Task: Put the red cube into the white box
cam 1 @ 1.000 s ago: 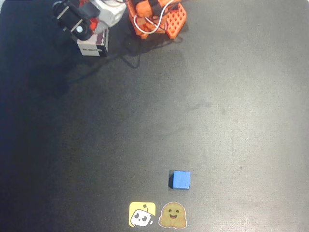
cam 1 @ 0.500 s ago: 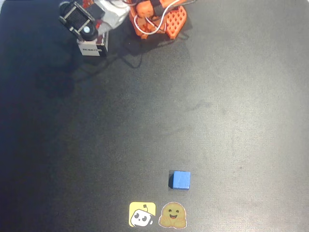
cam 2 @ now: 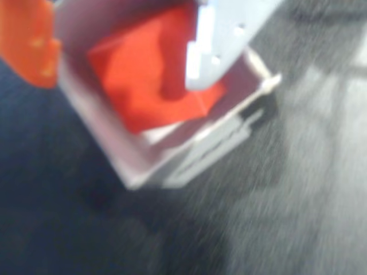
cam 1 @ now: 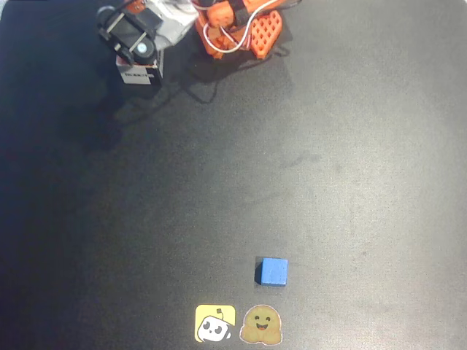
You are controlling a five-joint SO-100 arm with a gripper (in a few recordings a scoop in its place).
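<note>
Blurred bright-red cube (cam 2: 155, 77) inside thin-walled white box (cam 2: 137, 172).

Dark matte table (cam 1: 343, 182) fills the overhead view (faint scuffs, unevenly lit)

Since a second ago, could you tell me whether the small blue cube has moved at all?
No. In the overhead view the small blue cube sits at the same spot, just above and right of the round brown smiley sticker, as it did earlier.
</note>
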